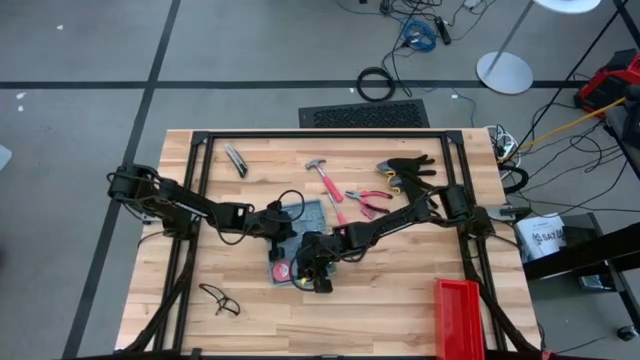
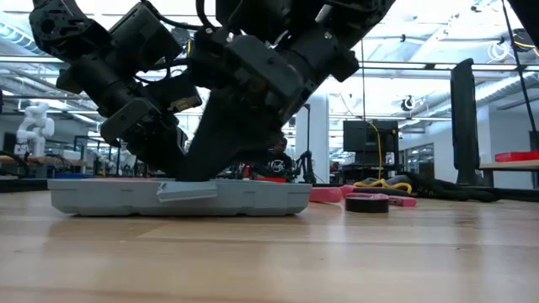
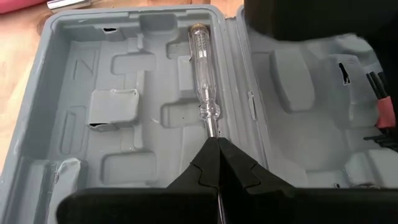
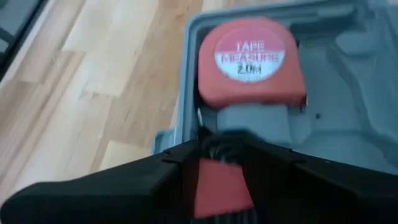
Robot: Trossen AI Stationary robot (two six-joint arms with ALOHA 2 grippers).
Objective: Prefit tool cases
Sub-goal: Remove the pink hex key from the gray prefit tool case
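Case (image 1: 300,225) open mid-table, under both grippers. Left gripper (image 3: 217,144) pinched tight on a clear-handled screwdriver (image 3: 204,74) lying in a tray slot. Right gripper (image 4: 217,158) has its fingers around a red hex key holder over the case's near corner.

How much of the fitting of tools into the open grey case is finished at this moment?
Little looks finished. In hand: the left hand, shut on the shaft of a clear-handled screwdriver, lays it in a slot of the open grey moulded plastic case; the right hand has its fingers around a red holder of black hex keys at the case. Left: the red-handled hammer and red-handled pliers lie on the wooden table.
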